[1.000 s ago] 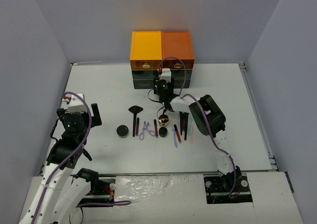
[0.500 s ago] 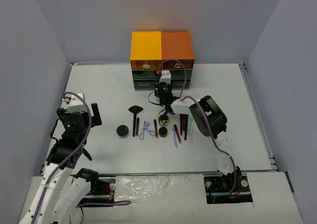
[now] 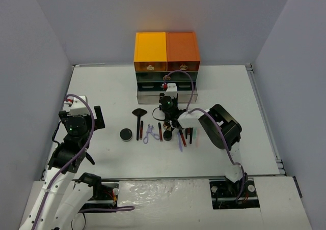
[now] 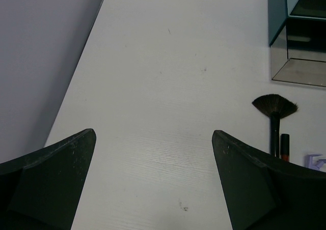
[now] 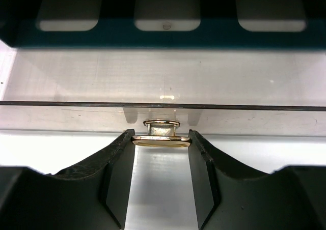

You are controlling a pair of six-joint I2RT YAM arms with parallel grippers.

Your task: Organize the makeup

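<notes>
Grip first: my right jaws are clamped on the gold pull (image 5: 161,140) of the lowest drawer (image 3: 152,98), which stands partly out of the drawer box (image 3: 166,52). I judge the draw should run straight toward me and level, so the small pull cannot slip out sideways. It should stop short of the makeup (image 3: 160,132), which lies in a row on the desk (image 3: 102,87) just in front. My left jaws hang wide apart off to the side, holding nothing.
</notes>
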